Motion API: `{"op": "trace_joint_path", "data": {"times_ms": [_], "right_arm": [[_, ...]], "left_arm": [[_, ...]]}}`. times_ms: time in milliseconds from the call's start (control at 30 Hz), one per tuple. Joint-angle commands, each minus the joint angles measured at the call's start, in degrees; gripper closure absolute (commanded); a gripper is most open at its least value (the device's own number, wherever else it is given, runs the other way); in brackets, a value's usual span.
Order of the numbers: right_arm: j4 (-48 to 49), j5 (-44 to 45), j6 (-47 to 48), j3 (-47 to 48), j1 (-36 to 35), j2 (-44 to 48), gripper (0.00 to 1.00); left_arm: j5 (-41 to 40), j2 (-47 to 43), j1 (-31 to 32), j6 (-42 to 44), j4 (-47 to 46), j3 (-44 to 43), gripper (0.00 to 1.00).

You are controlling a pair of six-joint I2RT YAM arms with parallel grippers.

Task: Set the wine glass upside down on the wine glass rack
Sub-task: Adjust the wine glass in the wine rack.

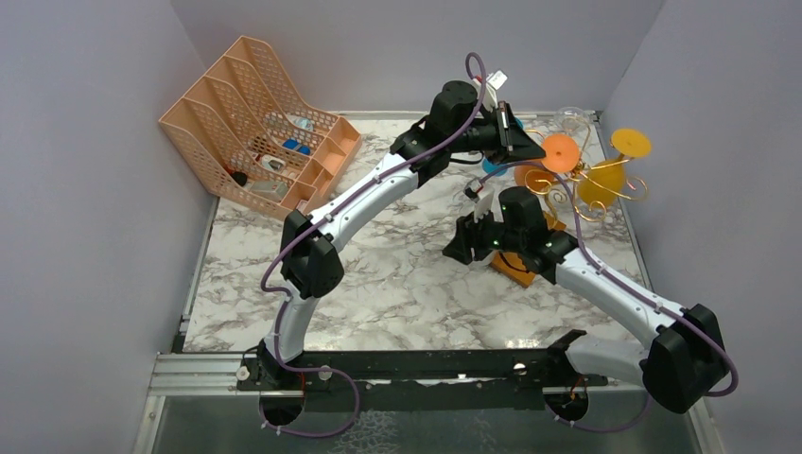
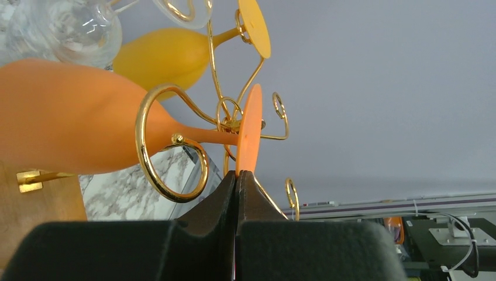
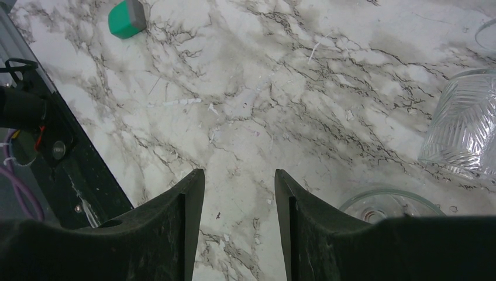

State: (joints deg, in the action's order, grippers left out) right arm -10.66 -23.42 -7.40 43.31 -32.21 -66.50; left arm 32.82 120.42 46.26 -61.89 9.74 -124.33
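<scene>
Jaws on the left pressed together at the orange wine glass [image 2: 70,117] foot, right jaws spread apart

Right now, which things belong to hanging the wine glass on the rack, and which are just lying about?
Job: orange wine glass, hanging on the gold wire rack; left claw, shut at its foot.
Lying about: peach file organiser, green block, clear ribbed glass, yellow glass.

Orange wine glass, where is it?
Top view, far right: the orange glass hangs in the gold rack beside the yellow glass, left gripper at its foot.
</scene>
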Motion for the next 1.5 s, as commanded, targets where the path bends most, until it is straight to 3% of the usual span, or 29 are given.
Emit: {"op": "trace_joint_path", "data": {"times_ms": [0, 533, 1167, 1467], "right_arm": [[-0.86, -0.99, 0.91, -0.43, -0.23, 2.02, 0.50], [-1.21, -3.28, 1.81, -0.34, -0.23, 4.35, 0.47], [-4.21, -2.04, 1.29, 1.76, -0.21, 13.70, 0.40], [-1.15, -9.74, -5.28, 1.31, -0.22, 13.50, 0.40]], "left_arm": [[-1.08, -0.79, 0.65, -0.28, -2.85, -2.05, 1.00], [-4.03, -1.98, 0.26, 0.91, -2.81, -1.75, 1.00], [-4.57, -2.89, -0.73, 1.83, -3.27, -0.64, 1.00], [-4.86, -3.46, -1.11, 3.06, -3.43, 0.23, 1.00]]}}
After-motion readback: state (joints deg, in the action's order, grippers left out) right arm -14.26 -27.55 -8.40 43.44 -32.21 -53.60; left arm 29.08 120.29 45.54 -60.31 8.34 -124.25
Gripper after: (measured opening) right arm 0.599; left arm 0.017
